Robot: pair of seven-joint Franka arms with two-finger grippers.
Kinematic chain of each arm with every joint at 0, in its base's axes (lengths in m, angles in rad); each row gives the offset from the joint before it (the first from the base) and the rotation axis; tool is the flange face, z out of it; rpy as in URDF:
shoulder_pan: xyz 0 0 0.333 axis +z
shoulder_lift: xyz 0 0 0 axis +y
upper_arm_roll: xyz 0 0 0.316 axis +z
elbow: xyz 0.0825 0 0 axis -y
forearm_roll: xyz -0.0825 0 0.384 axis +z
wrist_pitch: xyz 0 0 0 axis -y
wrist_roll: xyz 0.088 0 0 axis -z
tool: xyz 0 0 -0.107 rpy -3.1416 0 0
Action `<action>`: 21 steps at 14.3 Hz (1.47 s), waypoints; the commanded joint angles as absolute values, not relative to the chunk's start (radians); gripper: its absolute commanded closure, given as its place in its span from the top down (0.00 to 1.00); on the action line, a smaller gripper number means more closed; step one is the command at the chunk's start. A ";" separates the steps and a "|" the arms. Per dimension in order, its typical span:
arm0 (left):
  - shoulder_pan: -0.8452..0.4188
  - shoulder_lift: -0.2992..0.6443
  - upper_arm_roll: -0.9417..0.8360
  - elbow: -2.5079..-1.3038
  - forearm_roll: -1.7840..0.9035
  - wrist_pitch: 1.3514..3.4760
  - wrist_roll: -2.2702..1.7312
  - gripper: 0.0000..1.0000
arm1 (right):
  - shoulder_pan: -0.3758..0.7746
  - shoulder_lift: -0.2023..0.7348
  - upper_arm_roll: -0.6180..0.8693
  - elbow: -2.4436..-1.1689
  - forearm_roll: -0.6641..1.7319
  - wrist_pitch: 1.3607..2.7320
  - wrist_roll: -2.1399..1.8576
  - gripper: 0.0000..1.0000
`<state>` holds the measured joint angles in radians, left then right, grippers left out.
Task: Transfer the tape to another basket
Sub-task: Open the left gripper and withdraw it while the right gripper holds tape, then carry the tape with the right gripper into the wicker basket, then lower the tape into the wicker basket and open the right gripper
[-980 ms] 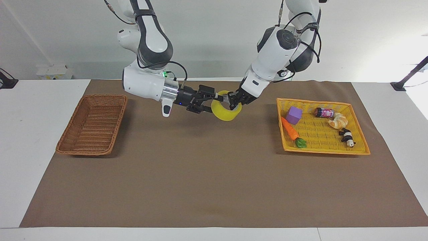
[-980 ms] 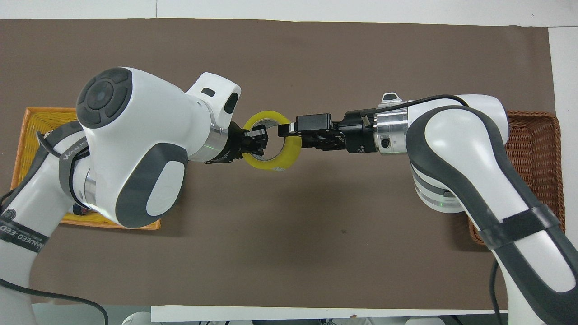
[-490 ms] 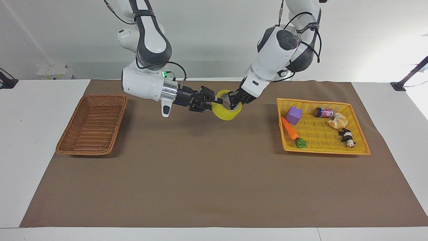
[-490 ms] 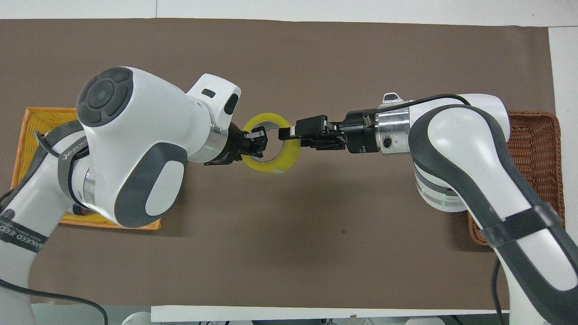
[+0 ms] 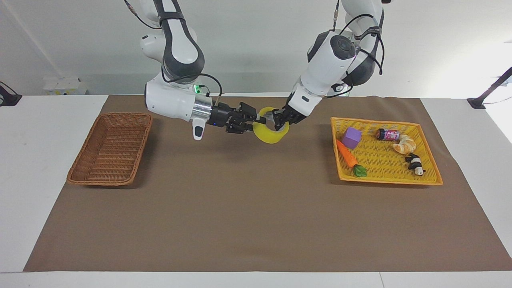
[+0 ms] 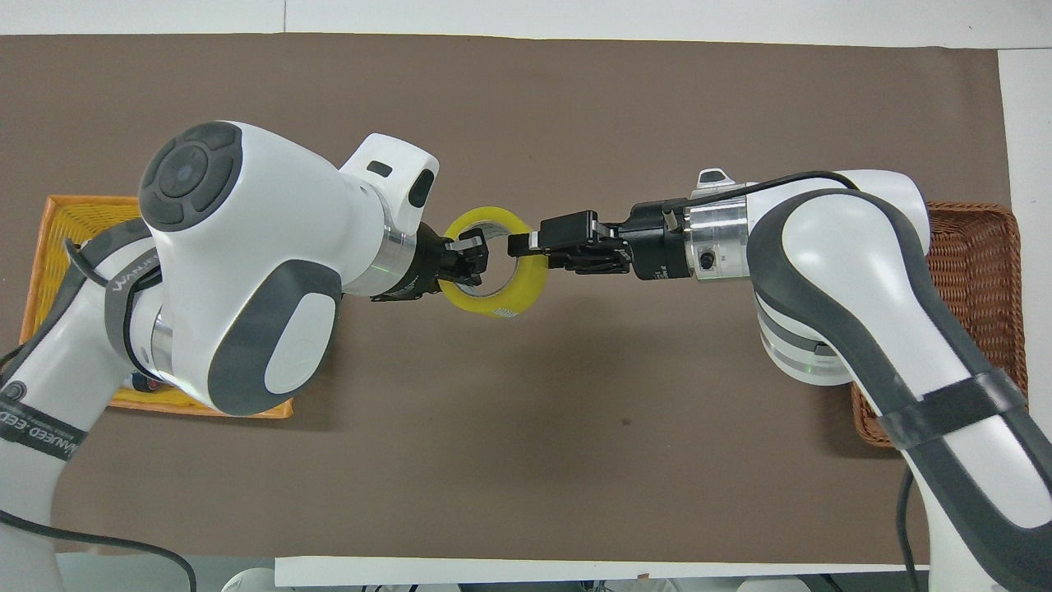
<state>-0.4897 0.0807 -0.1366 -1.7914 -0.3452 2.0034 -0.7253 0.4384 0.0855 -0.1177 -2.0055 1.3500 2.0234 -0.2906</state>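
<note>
The yellow tape (image 5: 269,136) hangs in the air over the middle of the brown mat, between both grippers; it also shows in the overhead view (image 6: 526,284). My left gripper (image 5: 277,121) is shut on the roll's wall, with one finger inside the core, as the overhead view (image 6: 468,256) shows. My right gripper (image 5: 259,119) reaches in level from the other end and is shut on the roll's rim (image 6: 522,244). The brown wicker basket (image 5: 110,150) stands empty at the right arm's end of the table (image 6: 974,247).
A flat yellow tray-basket (image 5: 388,180) at the left arm's end holds a purple cube (image 5: 351,137), a carrot (image 5: 347,154), a small can (image 5: 387,134), a croissant (image 5: 404,145) and a panda toy (image 5: 415,164). The brown mat (image 5: 256,216) covers the table's middle.
My right gripper's fingers have closed in on the tape's rim. The tape and my left gripper have barely moved.
</note>
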 commanded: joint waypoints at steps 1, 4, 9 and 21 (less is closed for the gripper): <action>-0.479 0.049 -0.112 -1.737 -0.334 1.945 -0.759 1.00 | 0.417 0.072 -0.115 -2.014 1.359 1.993 -0.310 0.00; -0.375 0.026 -0.094 -1.626 -0.293 1.772 -0.753 1.00 | 0.402 0.069 -0.120 -2.008 1.304 1.971 -0.313 0.00; -0.056 -0.008 -0.081 -1.608 -0.029 1.590 -0.428 1.00 | 0.116 0.058 -0.123 -1.980 1.088 1.699 -0.379 0.00; 0.137 -0.035 -0.092 -1.624 -0.011 1.571 -0.092 1.00 | -0.586 0.270 -0.121 -1.761 0.630 1.301 -0.817 0.00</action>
<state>0.1476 -0.0156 -0.0986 -1.6101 -0.0293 1.5929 -0.0927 -0.5688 0.1562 -0.1416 -1.8647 0.6490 1.3384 -0.7810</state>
